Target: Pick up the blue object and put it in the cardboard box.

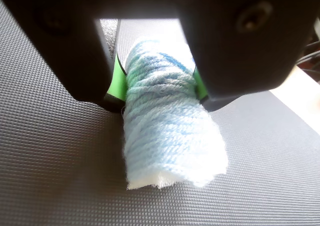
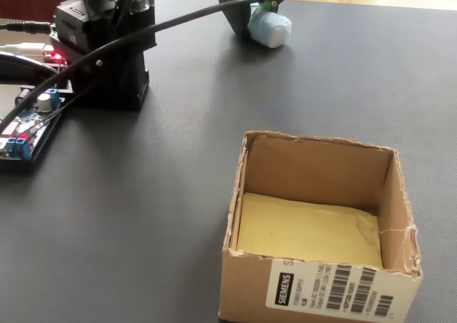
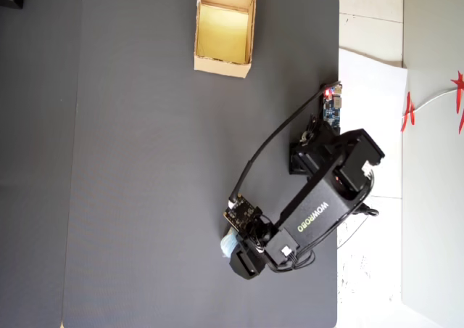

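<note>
The blue object [image 1: 170, 131] is a pale blue yarn-like bundle lying on the dark mat, seen close in the wrist view. My gripper [image 1: 159, 86] is shut on the blue object, its green-padded jaws pressing both sides. In the fixed view the blue object [image 2: 271, 28] sits at the far edge of the mat under the gripper [image 2: 265, 7]. From overhead the blue object [image 3: 229, 244] peeks out beside the gripper [image 3: 235, 247] at the lower middle. The cardboard box [image 2: 396, 194] stands open and empty near the camera; in the overhead view the cardboard box [image 3: 221, 64] is at the top.
The arm's black base [image 2: 107, 51] and circuit boards with wires [image 2: 25, 123] stand at the left of the fixed view. A cable [image 2: 178, 19] runs from the base to the wrist. The mat's right edge [image 3: 338, 161] meets a white surface.
</note>
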Motion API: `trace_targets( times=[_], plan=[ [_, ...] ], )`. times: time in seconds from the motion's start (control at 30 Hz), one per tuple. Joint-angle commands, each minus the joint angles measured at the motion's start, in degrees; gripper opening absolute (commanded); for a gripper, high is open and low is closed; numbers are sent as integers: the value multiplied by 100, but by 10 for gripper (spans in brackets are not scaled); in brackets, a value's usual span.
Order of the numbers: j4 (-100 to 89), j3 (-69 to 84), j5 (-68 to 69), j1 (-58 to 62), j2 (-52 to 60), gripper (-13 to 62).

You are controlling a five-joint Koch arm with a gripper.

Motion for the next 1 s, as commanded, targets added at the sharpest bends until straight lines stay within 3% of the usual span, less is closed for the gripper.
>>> trace_targets(
  times=[0.0, 0.5, 0.97],
  plan=[
    [-378, -53, 35, -114, -193, 44],
    [-765, 18, -193, 615, 1020, 45],
    [-1740, 2224, -167, 2707, 3990, 45]
  ],
)
